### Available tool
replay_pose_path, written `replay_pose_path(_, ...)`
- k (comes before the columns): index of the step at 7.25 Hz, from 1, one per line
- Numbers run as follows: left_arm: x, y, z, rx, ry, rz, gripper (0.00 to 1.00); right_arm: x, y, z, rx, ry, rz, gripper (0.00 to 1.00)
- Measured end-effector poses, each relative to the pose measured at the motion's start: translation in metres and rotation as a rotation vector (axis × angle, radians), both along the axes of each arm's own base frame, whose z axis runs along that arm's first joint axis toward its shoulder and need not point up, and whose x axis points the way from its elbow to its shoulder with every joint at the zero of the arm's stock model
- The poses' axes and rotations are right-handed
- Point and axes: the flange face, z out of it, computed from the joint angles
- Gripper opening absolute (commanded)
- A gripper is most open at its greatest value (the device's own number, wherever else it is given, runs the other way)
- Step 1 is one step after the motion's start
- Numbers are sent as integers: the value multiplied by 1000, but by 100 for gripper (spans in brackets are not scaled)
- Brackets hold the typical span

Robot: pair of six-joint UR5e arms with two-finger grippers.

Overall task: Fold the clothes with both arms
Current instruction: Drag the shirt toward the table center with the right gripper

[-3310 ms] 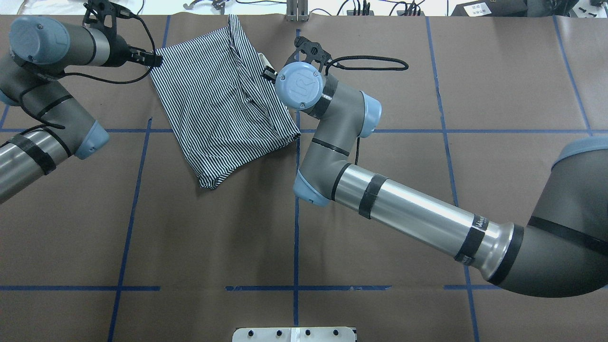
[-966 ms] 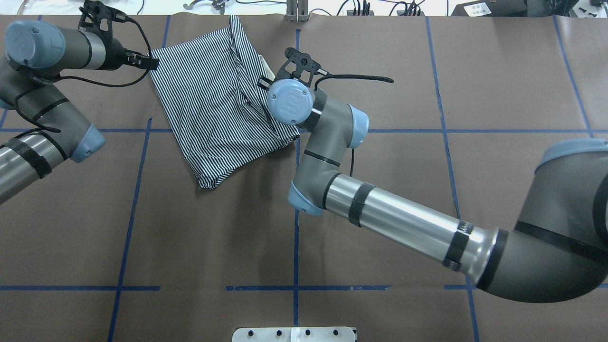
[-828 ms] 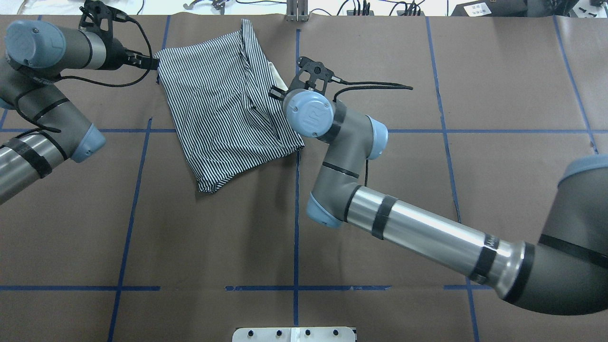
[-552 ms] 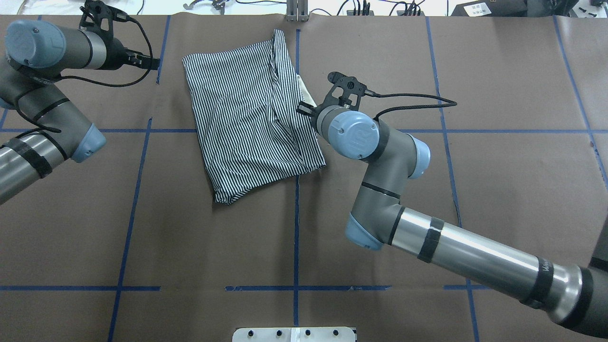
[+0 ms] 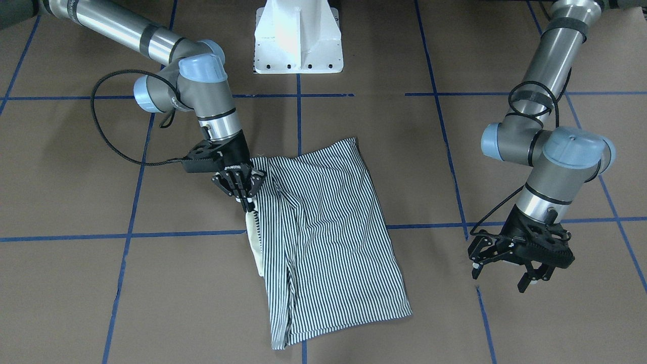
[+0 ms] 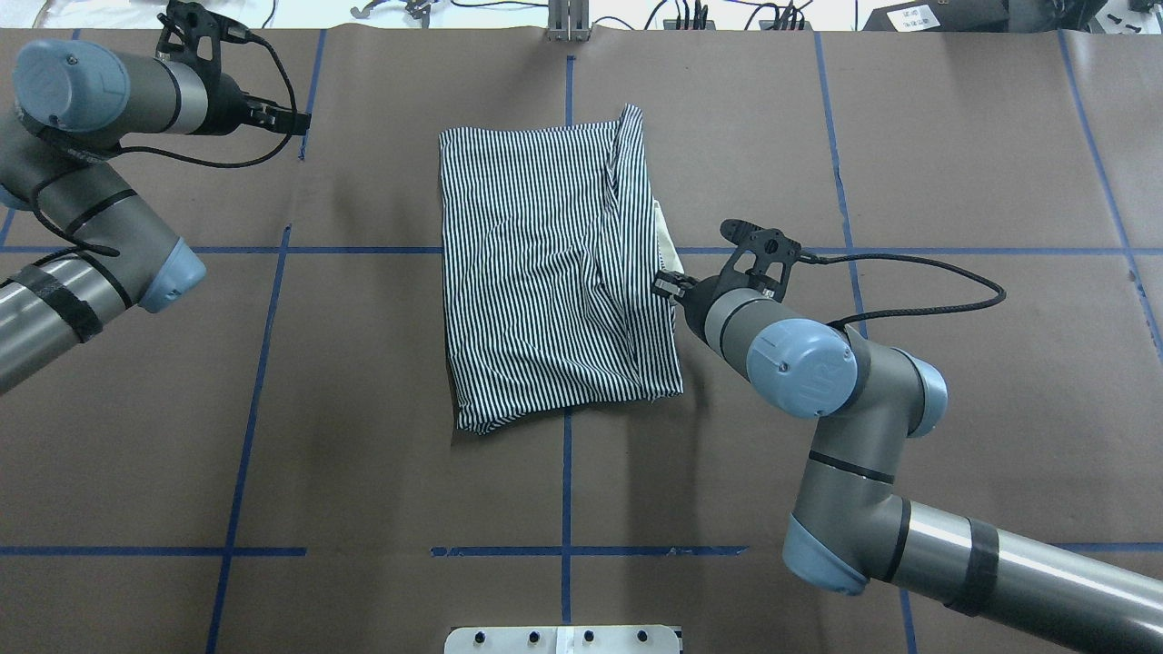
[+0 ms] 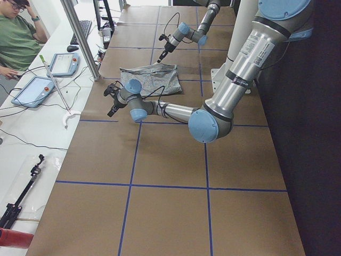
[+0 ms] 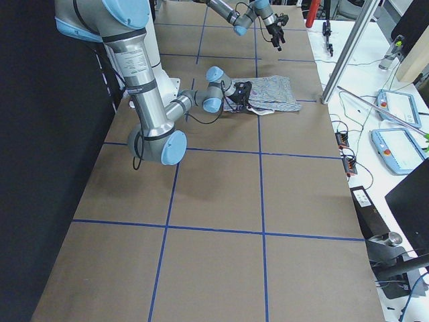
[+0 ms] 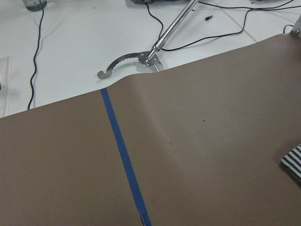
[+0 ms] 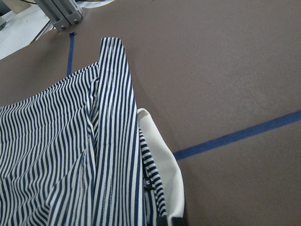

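Clamping the collar-side edge of the shirt (image 6: pixel 554 272), our right gripper (image 6: pixel 668 286) is clenched on the fabric; the folded shirt lies flat on the counter (image 6: pixel 363 454), spreading away from it. We see our left gripper (image 5: pixel 503 275) released, hanging above the counter well apart from the shirt.

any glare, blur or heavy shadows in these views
Front-facing view: the white pedestal base is nearly blown out, and the right arm's silver tube carries a bright glare streak. Overhead view: even light, only soft shadows on the brown paper table cover; the navy-and-white striped polo shirt is sharp. Exterior left and right views: the robot's side falls to near black.
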Motion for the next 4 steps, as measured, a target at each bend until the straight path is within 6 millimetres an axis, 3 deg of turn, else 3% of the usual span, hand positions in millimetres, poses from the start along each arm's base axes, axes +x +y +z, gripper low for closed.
replay_pose_path(1, 0, 0, 0, 0, 1, 0, 100, 1, 11, 6, 1, 6, -2, 82)
replay_pose_path(2, 1, 0, -1, 1, 1, 1, 100, -3, 18, 11, 0, 12, -10, 100)
replay_pose_path(4, 1, 0, -2, 2, 2, 1, 100, -4, 21, 3, 4, 42, -19, 100)
